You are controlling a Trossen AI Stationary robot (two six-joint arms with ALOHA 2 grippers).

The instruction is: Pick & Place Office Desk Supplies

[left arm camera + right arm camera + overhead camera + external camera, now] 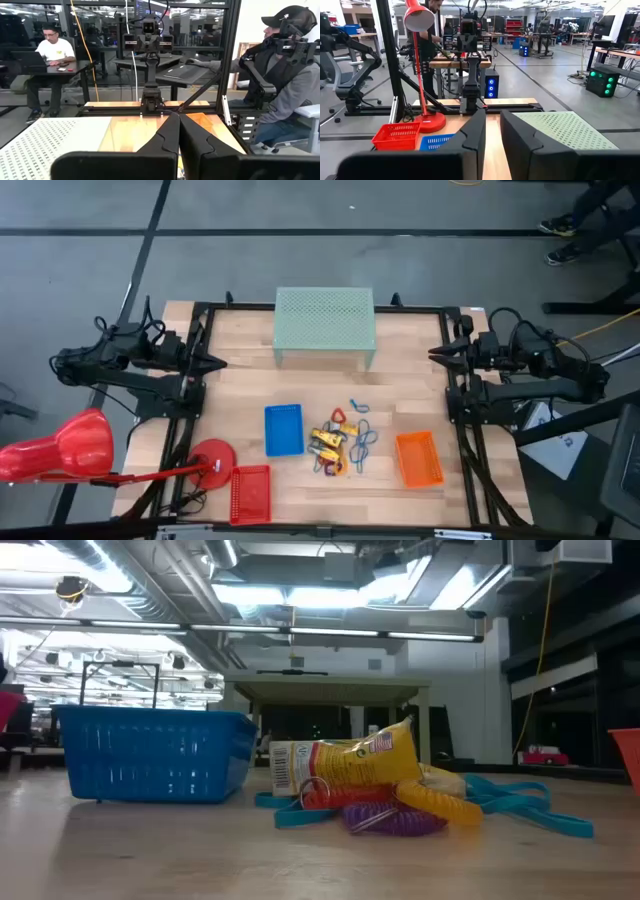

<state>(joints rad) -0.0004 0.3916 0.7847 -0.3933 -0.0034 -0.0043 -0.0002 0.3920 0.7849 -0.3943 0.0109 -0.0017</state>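
The office supplies point(342, 442) are lying heaped mid-table between the blue tray point(283, 429) and orange tray point(418, 458): yellow printed packets, blue strap loops, red, orange and purple coils. The left gripper point(218, 363) is waiting pinched closed at the left edge, while the right gripper point(436, 354) is showing a narrow gap, gripping nothing.

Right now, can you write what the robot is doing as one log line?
left gripper: shut, waiting at table's left edge | right gripper: parted, empty, waiting at right edge | supplies pile: untouched

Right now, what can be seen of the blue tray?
The blue tray is a small rectangular mesh basket, plastic by its look, standing upright on the wooden table. It lies left of the supplies pile, seemingly just clear of it, with the red tray nearer the front edge. No contents are visible.
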